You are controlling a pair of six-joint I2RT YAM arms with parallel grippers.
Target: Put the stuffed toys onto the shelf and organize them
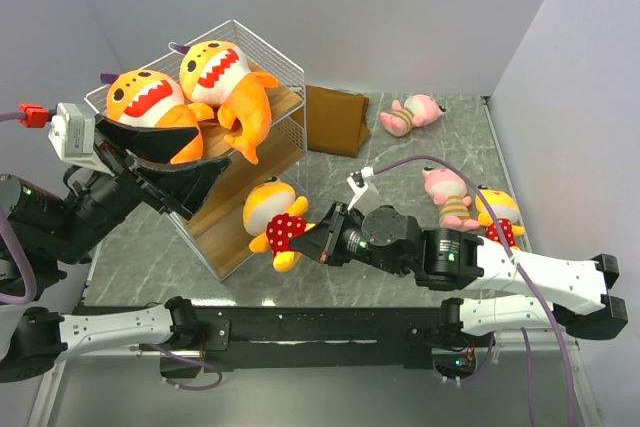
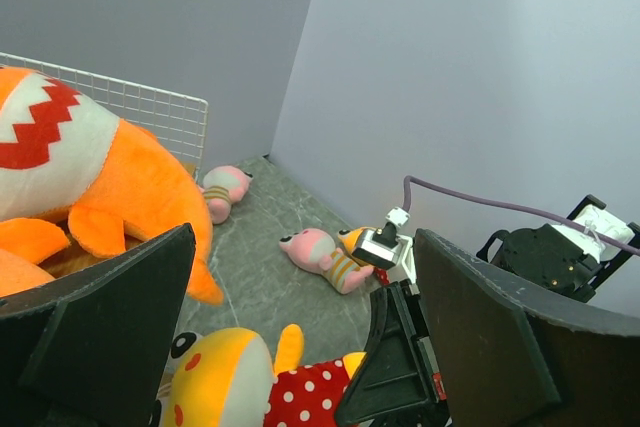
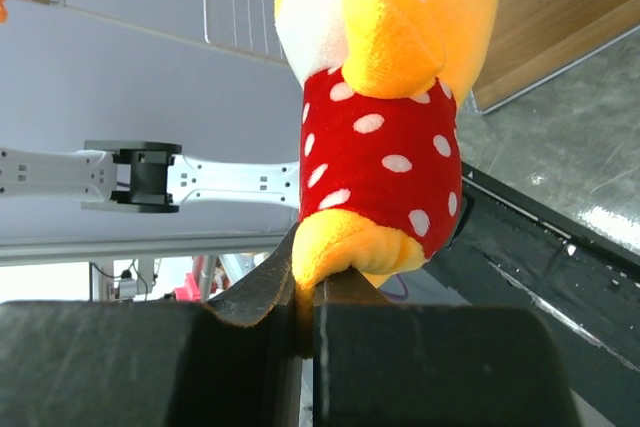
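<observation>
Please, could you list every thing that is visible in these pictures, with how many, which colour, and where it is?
shelf: 1, white wire, light brown boards, left part of table
table: 1, grey marble, under everything
left shark, right shark: 2, orange, white toothy mouths, side by side on shelf's top tier
held dotted toy: 1, orange head, red dotted clothes, at shelf's front
loose dotted toy: 1, same colours, table's right side
back pink toy, right pink toy: 2, pink, table's back; beside loose dotted toy
bag: 1, brown, folded, right of shelf
left gripper: 1, black, open, empty, below sharks
right gripper: 1, black, shut on held dotted toy's foot
</observation>
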